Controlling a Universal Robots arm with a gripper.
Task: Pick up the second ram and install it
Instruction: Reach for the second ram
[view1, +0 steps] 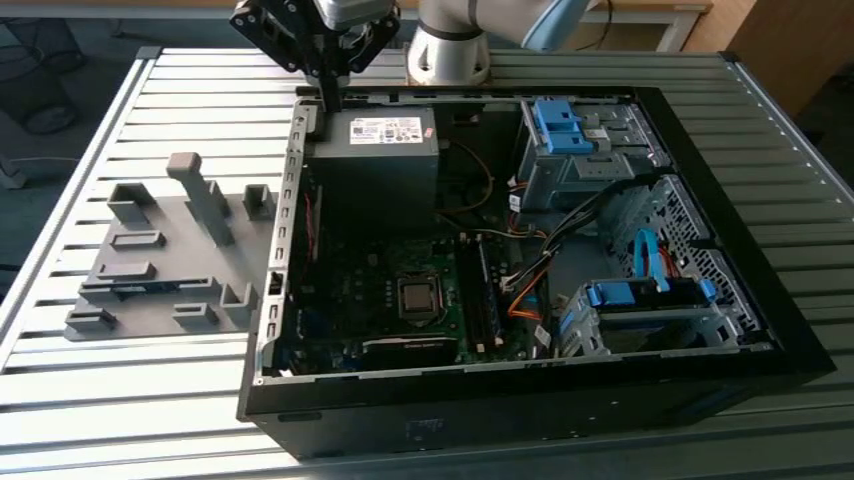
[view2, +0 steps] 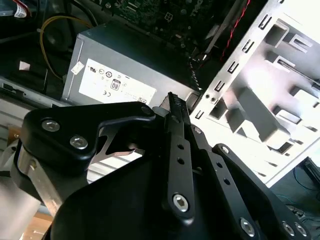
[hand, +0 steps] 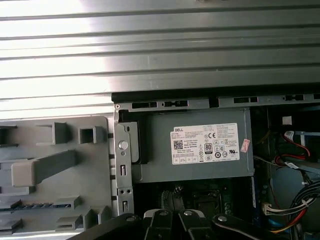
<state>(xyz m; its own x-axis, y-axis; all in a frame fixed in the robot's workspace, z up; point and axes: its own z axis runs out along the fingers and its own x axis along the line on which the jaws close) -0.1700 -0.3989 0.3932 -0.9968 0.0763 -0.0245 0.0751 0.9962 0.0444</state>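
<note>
Gripper (view1: 324, 98) is hanging with its fingers pressed together; nothing is showing between them in the second wrist view (view2: 174, 102) or the first wrist view (hand: 172, 219). It is hovering over the back corner of the open computer case (view1: 534, 385), just beside the grey power supply (view1: 380, 140) and above the case's perforated metal side wall (view1: 287, 215) on the exterior view's left. It is not touching either, as far as I can tell.

The power supply's white label is facing up in both wrist views (view2: 112, 82) (hand: 207, 144).

The second ram (view1: 130, 287) is standing on its long edge in a slot of the grey holder (view1: 174, 250), which is sitting on the slatted metal table (view1: 160, 90) outside the case, on the exterior view's left. The ram is showing as a thin blue-green strip, well apart from the gripper. In the first wrist view it is sitting low in the holder (hand: 55, 135) as a dark strip (hand: 37, 205).

Inside the case, the motherboard (view1: 387, 290) is lying exposed, with blue drive brackets (view1: 561, 125) on the exterior view's right.
</note>
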